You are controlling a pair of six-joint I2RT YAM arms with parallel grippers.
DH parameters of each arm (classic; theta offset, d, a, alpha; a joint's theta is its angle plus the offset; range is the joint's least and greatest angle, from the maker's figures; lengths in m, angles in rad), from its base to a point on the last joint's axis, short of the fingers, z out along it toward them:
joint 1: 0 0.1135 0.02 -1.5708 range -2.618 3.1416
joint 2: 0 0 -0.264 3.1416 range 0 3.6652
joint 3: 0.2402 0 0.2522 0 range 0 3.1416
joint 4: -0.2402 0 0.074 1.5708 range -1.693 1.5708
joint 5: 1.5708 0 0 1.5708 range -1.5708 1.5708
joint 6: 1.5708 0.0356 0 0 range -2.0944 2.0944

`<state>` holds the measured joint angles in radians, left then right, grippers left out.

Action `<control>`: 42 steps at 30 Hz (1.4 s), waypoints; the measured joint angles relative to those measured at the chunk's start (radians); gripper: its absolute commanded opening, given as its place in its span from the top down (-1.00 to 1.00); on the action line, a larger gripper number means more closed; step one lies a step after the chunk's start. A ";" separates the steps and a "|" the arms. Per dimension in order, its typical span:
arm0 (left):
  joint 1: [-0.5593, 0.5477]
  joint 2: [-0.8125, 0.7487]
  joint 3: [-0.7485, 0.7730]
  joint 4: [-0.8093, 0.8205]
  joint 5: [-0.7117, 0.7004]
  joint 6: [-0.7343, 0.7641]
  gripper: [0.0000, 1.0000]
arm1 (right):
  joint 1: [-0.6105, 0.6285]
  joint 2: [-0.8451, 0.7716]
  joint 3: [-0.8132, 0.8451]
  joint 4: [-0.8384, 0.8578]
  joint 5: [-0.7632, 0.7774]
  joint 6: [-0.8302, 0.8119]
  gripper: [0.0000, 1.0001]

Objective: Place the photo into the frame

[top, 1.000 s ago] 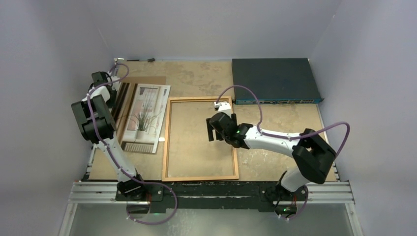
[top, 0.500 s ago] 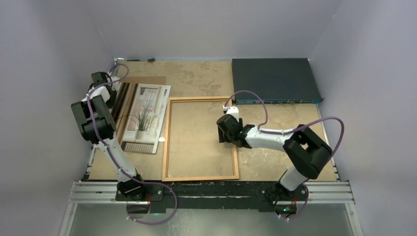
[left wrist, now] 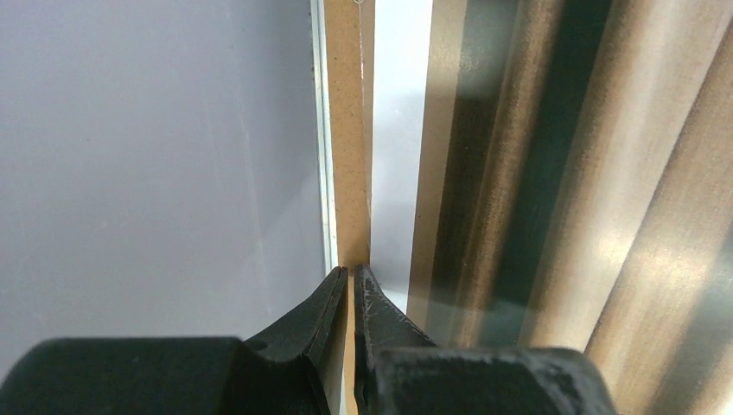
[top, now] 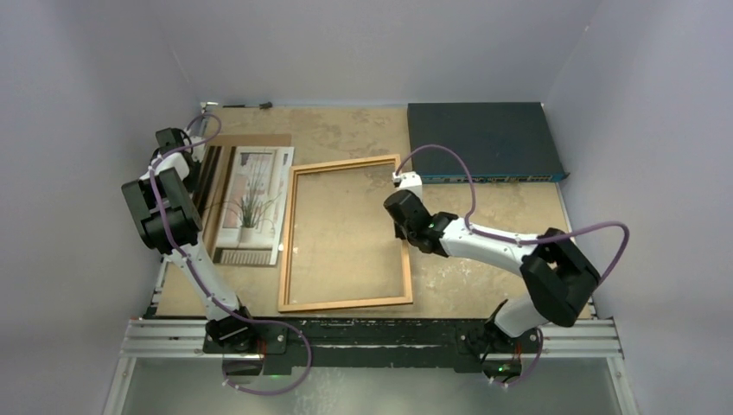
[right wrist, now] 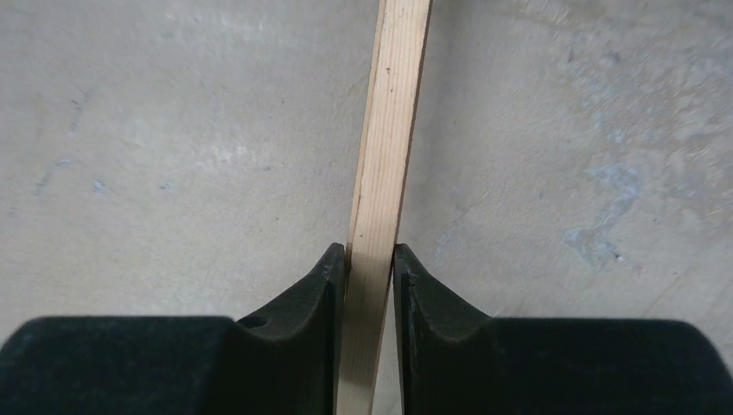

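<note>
On the left half of the table (top: 519, 225): the photo (top: 251, 203), a rectangular paper print of a curtained window and a spindly dark plant, lies picture-side up on a plain brown backing board (top: 259, 138). It is not yet framed.
Just to its right: the large orange-brown wooden picture frame (top: 287, 242) with its clear pane. Its left rail runs close beside the print's right edge.
What has changed: a second ago the frame sat square to the table edge, with the right arm's jaws spread above its right rail. Now they have closed on that rail and the frame sits skewed. Its far right corner has swung farther away and the whole frame has shifted left, towards the print.
Meaning for the task: this looks like repositioning or lifting the frame, not loading it. Whether the right rail is off the surface cannot be told.
Right gripper (right wrist: 370, 259): clamped on the pale wooden rail, one finger pressed against each side.
Right arm pose: it stretches low from its near-right base, leftwards across the table, with the wrist over the rail's far half.
Left gripper (left wrist: 352, 277): pinched tight on the thin brown board edge. Whether the print's white border is also caught cannot be told.
Left arm pose: folded upright at the far left, wrist angled down.
Farther out: a dark blue flat box (top: 484, 143) at the far right, close to the frame's far right corner.
</note>
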<state>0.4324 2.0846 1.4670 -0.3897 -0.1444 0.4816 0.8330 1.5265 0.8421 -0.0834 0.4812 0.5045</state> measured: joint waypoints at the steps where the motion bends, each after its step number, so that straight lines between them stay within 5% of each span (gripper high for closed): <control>1: 0.000 0.000 0.000 0.000 -0.001 0.000 0.88 | 0.000 -0.018 0.008 -0.008 0.005 -0.005 0.77; 24: 0.000 0.000 0.000 -0.003 0.002 0.000 0.89 | -0.297 -0.127 -0.002 -0.056 0.051 -0.056 0.78; 28: 0.000 0.000 0.000 -0.003 0.003 0.000 0.89 | -0.338 -0.109 -0.002 -0.062 0.058 -0.068 0.49; 31: 0.000 0.000 0.000 -0.003 0.003 0.001 0.89 | -0.359 -0.063 -0.002 -0.062 0.061 -0.069 -0.13; 35: 0.000 0.000 0.000 -0.003 0.003 0.001 0.89 | -0.363 -0.006 0.004 -0.098 0.087 -0.076 -0.50; 42: 0.000 -0.006 0.010 -0.047 0.039 0.001 0.88 | -0.342 -0.021 0.087 -0.144 0.114 -0.079 -0.62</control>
<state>0.4324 2.0781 1.4773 -0.4370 -0.1059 0.4824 0.4911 1.5059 0.9287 -0.2276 0.5953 0.4252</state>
